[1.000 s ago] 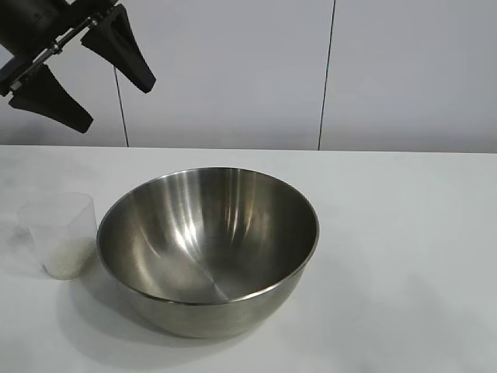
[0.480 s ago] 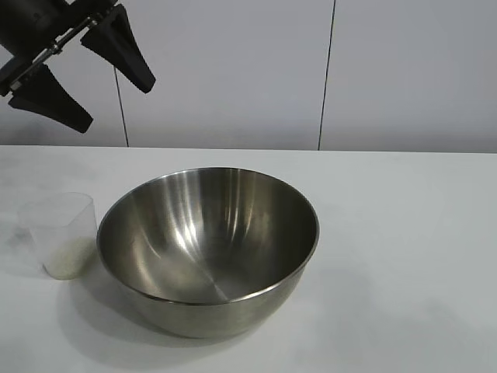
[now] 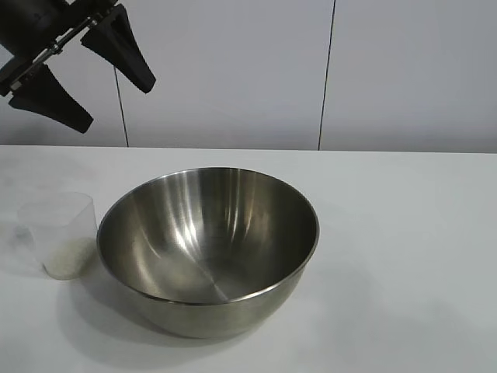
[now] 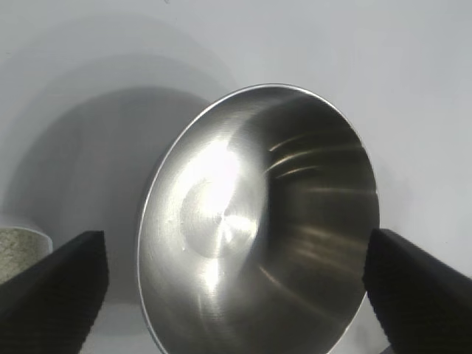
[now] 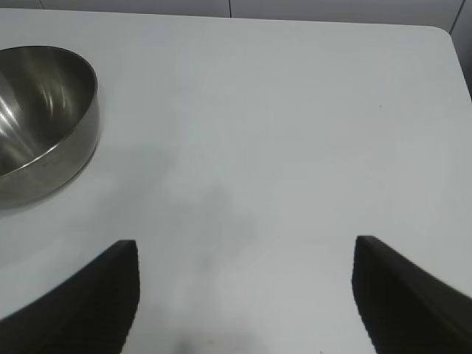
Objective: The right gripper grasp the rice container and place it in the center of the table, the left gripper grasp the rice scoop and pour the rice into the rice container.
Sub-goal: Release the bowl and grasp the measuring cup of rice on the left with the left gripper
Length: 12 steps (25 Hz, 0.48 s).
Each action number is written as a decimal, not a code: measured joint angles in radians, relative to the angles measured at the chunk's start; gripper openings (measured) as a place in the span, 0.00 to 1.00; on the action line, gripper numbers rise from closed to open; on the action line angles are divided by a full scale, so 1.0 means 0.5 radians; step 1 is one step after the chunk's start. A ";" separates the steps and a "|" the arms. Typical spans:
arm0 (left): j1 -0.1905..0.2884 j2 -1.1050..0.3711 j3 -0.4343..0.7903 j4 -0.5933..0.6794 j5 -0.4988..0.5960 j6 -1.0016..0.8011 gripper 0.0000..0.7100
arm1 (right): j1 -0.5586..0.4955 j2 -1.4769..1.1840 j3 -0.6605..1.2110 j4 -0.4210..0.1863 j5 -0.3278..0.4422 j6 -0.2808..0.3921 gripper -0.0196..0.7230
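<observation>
Left gripper (image 3: 118, 101): I have it held high over the table's far left corner, above and behind the scoop, fingers pointing down and toward the bowl. Jaws spread wide, nothing between them. In its wrist view the two fingertips (image 4: 55, 291) sit at either side, with the bowl framed between them and well below.

Right gripper (image 5: 243, 295): out of the exterior view. Its wrist view shows both fingers parted, holding nothing, tilted down over bare table, with the bowl off to one side and well clear.

Bowl (image 3: 208, 247): steel, upright, on the table (image 3: 404, 256) a little left of centre in the exterior view. No rice in it that I can see.

Scoop (image 3: 60, 233): translucent cup, upright, just beside the bowl's left rim; whether they touch I cannot tell. Rice (image 3: 68, 256) lies in its lower part.

Edges and room: open tabletop runs right of the bowl to the picture's edge. The scoop stands near the left edge of the exterior view. The right wrist view shows the table's rounded corner (image 5: 442, 33) far beyond the bowl.

View differences: the left wrist view looks straight into the bowl (image 4: 258, 221) and catches only a sliver of the scoop (image 4: 22, 251). The right wrist view shows the bowl's outer wall (image 5: 44, 118) but no scoop.
</observation>
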 joint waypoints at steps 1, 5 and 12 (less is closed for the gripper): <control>0.000 0.000 0.000 0.000 -0.002 0.000 0.95 | 0.000 0.000 0.000 0.000 0.000 0.000 0.76; 0.000 0.000 0.000 0.000 -0.022 0.000 0.95 | 0.000 0.000 0.000 0.000 0.000 0.000 0.76; 0.022 -0.002 -0.004 0.006 -0.031 0.097 0.94 | 0.000 0.000 0.000 0.000 0.000 0.000 0.76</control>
